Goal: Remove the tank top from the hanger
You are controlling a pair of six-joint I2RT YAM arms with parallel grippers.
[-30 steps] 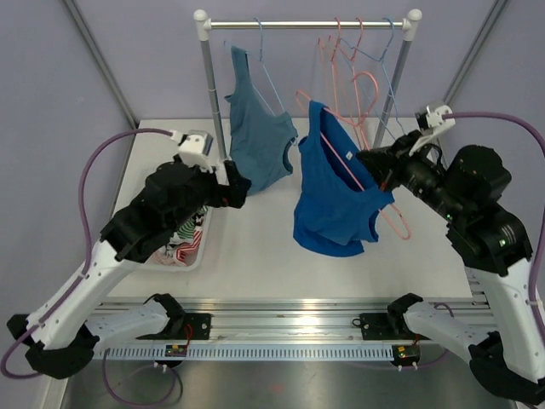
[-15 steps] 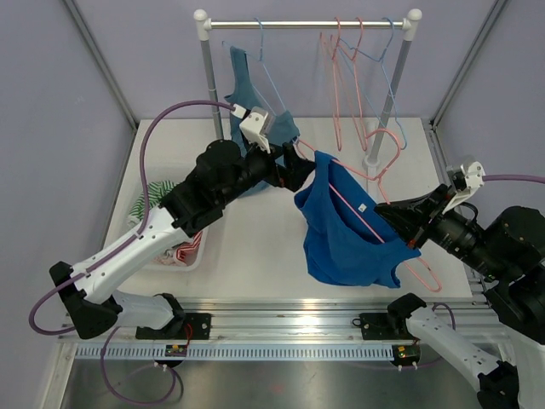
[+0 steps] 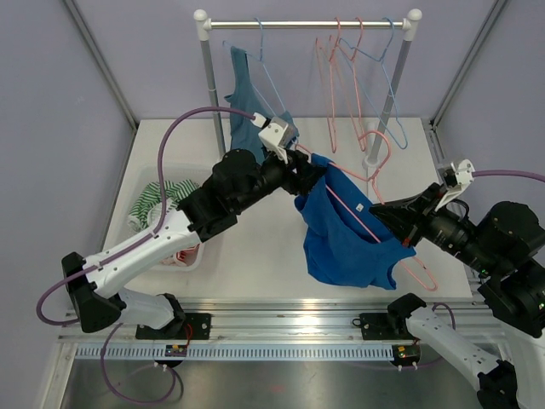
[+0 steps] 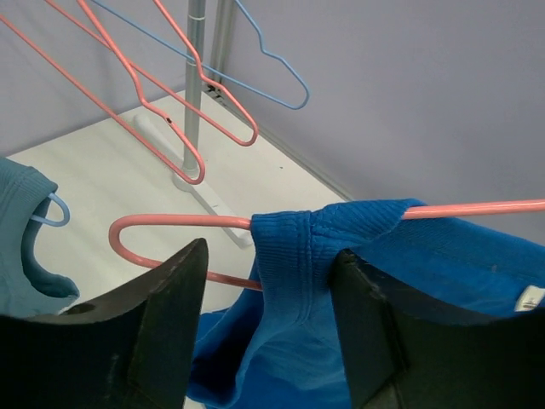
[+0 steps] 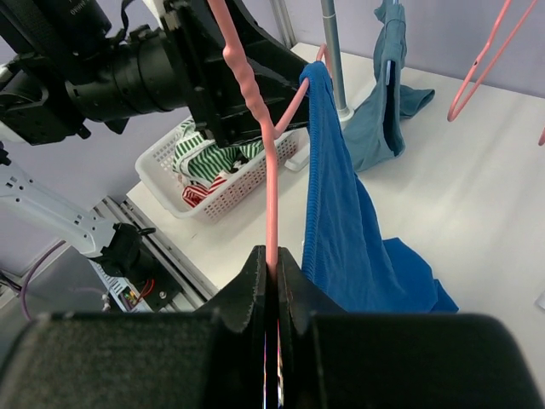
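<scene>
At the lower right of the top view the right gripper [image 5: 272,260] was pressed shut on the wire of the pink hanger [image 5: 271,196], which ran tilted up toward the middle of the frame with the blue tank top [image 3: 345,243] draped on it, one strap over the hanger's upper end and the body sagging toward the table. Just beyond, the left gripper [image 4: 271,256] stood spread with that strap between its fingers (whether either finger touched the cloth could not be told). Farther left sat a white basket [image 5: 223,198] of striped clothes, and at the top the rack [image 3: 306,24] carried a teal tank top [image 3: 247,111] and empty hangers [image 4: 201,168].
</scene>
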